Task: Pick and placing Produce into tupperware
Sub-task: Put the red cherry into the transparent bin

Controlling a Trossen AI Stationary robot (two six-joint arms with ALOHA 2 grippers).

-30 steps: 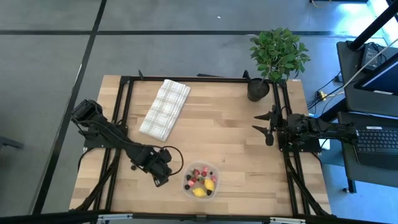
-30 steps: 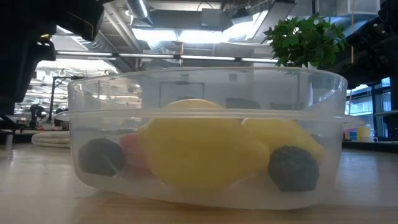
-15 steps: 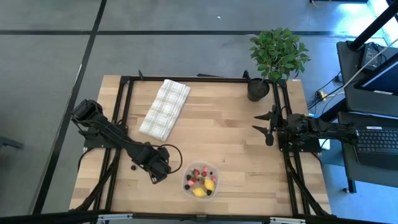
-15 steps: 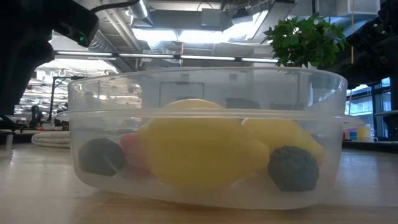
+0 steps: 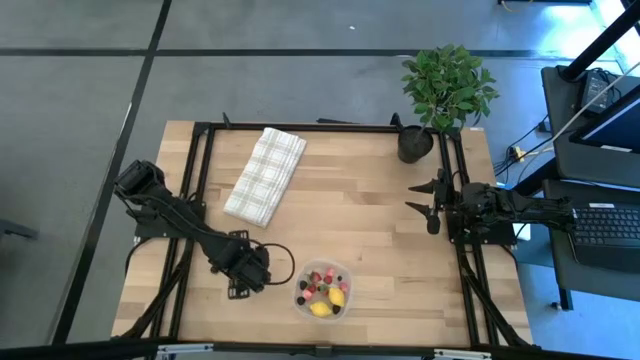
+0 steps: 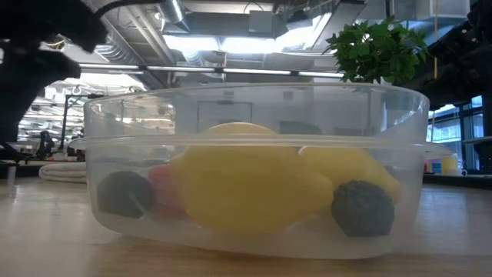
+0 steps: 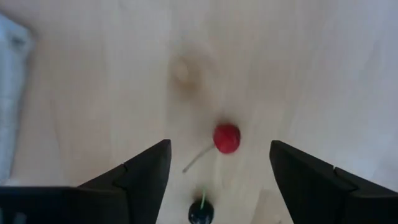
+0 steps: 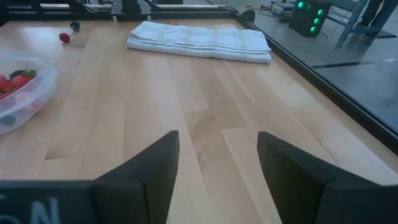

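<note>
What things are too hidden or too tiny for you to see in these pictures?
- High view: the left pincer covers the loose red cherry and dark cherry.
- High view: berries in the tupperware are too small to count.
- Low view: the front lemon hides fruit behind.
- Left wrist view: the picture's edge cuts the dark cherry.

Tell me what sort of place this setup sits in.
Likely a robotics lab or workshop: a wooden bench in a black metal frame, exposed ceiling ducts overhead, and a laptop on a desk beside it.

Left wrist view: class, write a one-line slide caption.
Open left gripper above a red cherry and a dark cherry on the table.
</note>
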